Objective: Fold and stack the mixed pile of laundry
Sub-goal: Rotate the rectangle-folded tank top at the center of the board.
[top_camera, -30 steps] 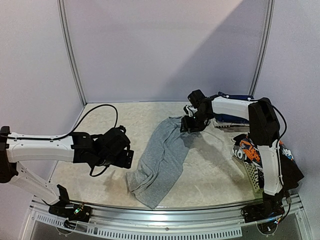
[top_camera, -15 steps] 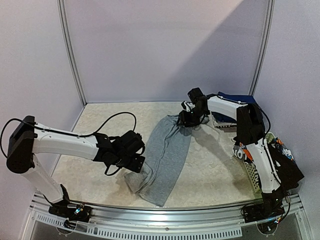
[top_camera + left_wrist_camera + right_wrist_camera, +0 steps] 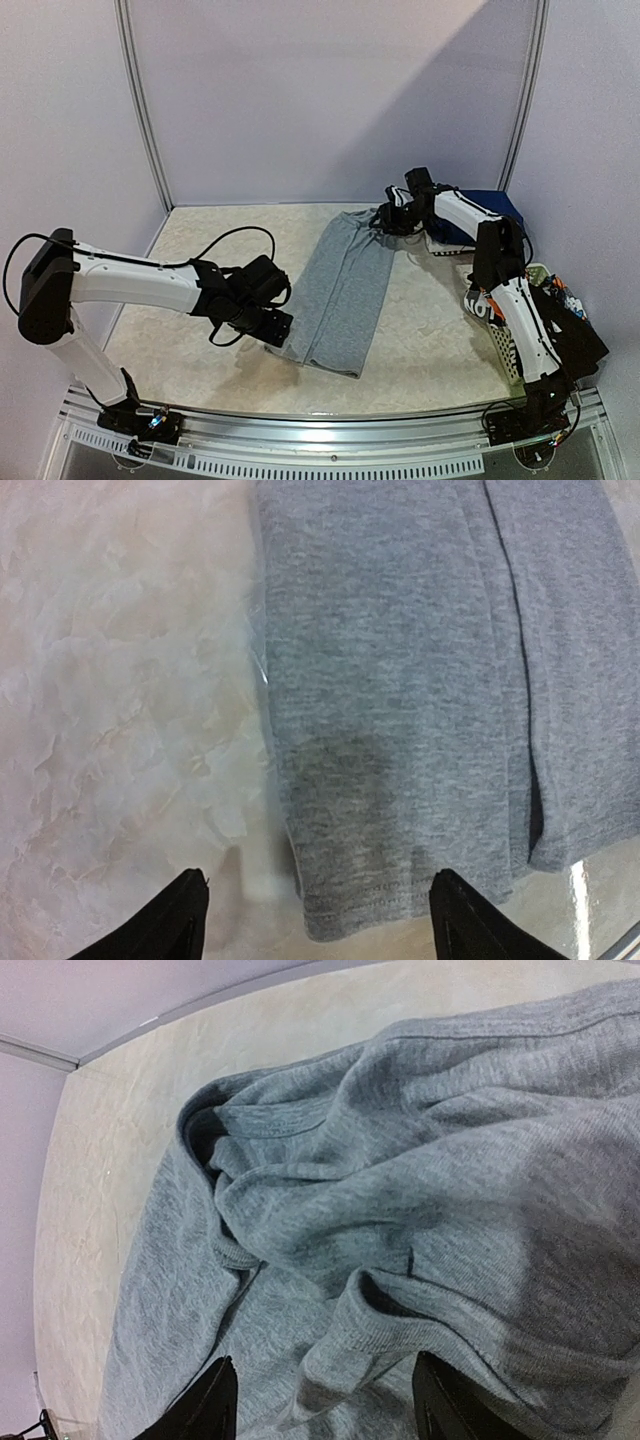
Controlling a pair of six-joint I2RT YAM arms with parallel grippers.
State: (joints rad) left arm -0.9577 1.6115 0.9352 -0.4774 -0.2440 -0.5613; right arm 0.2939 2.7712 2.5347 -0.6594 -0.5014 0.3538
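Observation:
A grey shirt point(image 3: 340, 290) lies stretched out flat and lengthwise in the middle of the table. My left gripper point(image 3: 278, 328) hangs over its near left corner. In the left wrist view the left gripper point(image 3: 320, 918) is open, with the shirt's hem corner point(image 3: 350, 905) between the fingers and not pinched. My right gripper point(image 3: 388, 221) is at the shirt's far end. In the right wrist view the right gripper point(image 3: 325, 1402) is open astride a bunched fold of the shirt point(image 3: 400, 1330). The rest of the laundry pile point(image 3: 500, 305) sits at the right.
A white lattice basket point(image 3: 508, 355) stands at the right edge, holding an orange printed piece and a black top point(image 3: 582, 340). Navy blue pieces point(image 3: 475, 205) lie at the back right corner. Bare marbled table point(image 3: 200, 240) lies left of the shirt.
The grey shirt went from a crumpled diagonal heap to a flat, straight strip, pulled towards the back. The right gripper moved back and right. The left arm swung in to the shirt's near corner, its jaws narrowing a little.

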